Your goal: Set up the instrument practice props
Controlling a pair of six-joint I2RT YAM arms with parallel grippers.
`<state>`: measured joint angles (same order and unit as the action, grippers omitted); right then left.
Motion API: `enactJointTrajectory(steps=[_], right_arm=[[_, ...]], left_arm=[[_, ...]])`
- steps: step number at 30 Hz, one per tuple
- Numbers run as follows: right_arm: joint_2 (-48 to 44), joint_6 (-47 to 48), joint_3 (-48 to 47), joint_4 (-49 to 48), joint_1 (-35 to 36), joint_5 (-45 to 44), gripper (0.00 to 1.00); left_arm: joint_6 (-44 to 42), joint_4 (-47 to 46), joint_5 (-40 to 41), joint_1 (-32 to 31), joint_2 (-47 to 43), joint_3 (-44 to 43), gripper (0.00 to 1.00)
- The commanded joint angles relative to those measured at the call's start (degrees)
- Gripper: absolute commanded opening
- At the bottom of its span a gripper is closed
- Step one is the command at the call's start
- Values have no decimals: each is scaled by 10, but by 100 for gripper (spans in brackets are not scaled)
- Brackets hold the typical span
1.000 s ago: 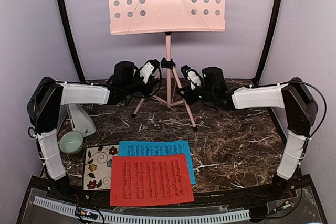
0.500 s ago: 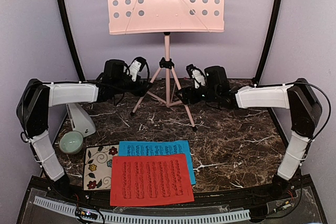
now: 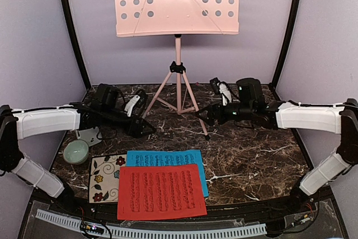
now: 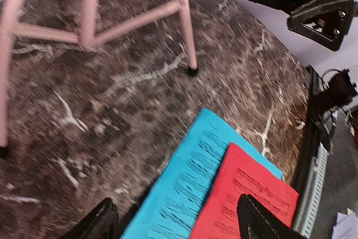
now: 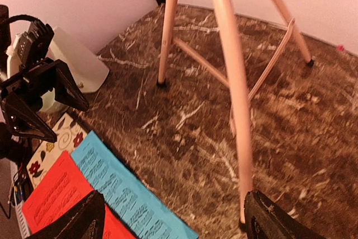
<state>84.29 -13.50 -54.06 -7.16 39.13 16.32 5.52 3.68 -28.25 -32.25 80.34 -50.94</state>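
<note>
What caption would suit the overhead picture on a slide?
Left gripper and right gripper, both open, flank the pink music stand; red sheet overlaps blue sheet up front.

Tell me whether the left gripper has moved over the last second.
Yes. The left gripper has drawn back from the legs of the music stand, toward the blue sheet.

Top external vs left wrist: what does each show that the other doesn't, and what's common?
Top external only: the stand's perforated desk, the partly hidden metronome, the bowl and the tile.
Left wrist only: a close look at the left gripper, its fingers wide apart with nothing between them.
Both: the tripod legs, the blue sheet with the red sheet overlapping it, the right gripper, and the table.
</note>
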Motion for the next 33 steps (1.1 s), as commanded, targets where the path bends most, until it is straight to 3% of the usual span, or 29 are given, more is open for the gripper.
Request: enactJointTrajectory(steps=[1, 12, 22, 33], right_arm=[[-10, -36, 54, 26, 23, 63, 85], [24, -60, 124, -38, 85, 76, 81], [84, -40, 123, -55, 135, 38, 72], [137, -35, 132, -77, 150, 33, 53]], left_arm=[[18, 122, -89, -26, -11, 0, 73], [-16, 238, -118, -84, 98, -48, 68], [-46, 294, -113, -101, 163, -105, 68], [-72, 342, -83, -102, 218, -165, 67]])
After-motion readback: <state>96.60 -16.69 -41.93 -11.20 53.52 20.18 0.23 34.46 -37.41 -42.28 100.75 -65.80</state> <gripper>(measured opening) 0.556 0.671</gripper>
